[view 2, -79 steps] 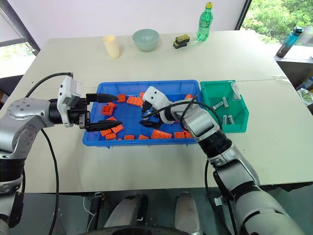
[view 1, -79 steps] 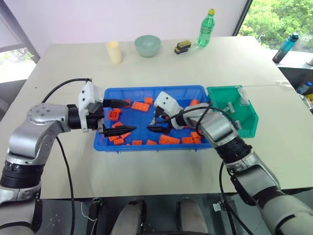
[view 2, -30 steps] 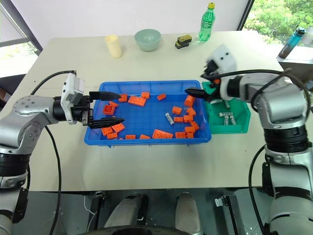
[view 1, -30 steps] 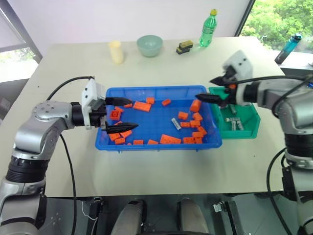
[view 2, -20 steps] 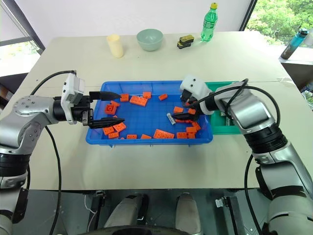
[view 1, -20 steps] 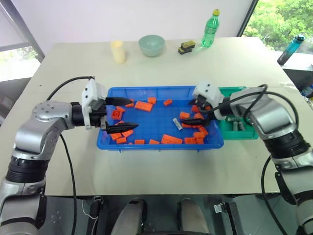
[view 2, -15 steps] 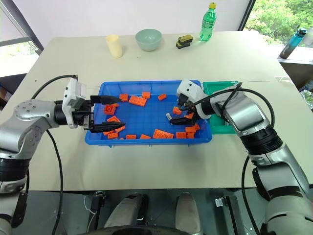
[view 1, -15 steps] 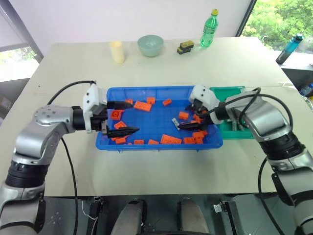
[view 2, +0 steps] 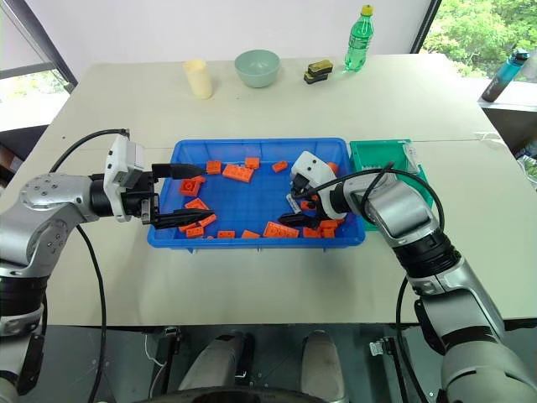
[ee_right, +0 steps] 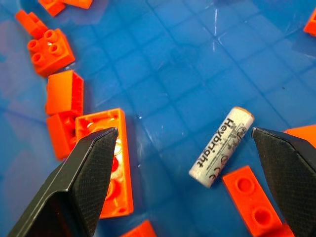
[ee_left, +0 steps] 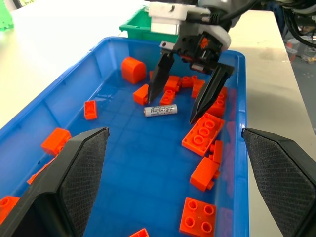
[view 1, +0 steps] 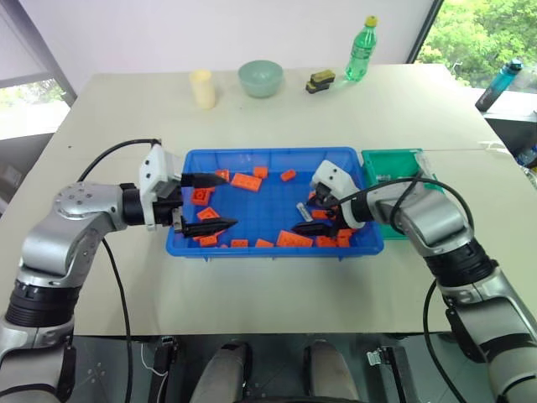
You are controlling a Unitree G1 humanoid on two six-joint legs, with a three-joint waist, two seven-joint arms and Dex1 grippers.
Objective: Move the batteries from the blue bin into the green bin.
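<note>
Blue bin (view 1: 260,157): battery (ee_right: 221,147) lies loose on bare floor mid-right, bricks (ee_right: 107,162) close by. Right gripper (ee_left: 183,96) spread wide, straddling it, not touching. Left gripper (view 1: 210,202) spread at left edge.

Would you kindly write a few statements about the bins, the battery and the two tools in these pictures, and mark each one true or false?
1. A battery lies flat on the floor of the blue bin. True.
2. The right tool is shut on that battery. False: its fingers stand open, one on each side of the battery, which lies on the bin floor.
3. The orange bricks are in the green bin. False: they are scattered in the blue bin.
4. The left tool is open over the left end of the blue bin, holding nothing. True.
5. The green bin stands to the left of the blue bin. False: it stands against the blue bin's right end.
</note>
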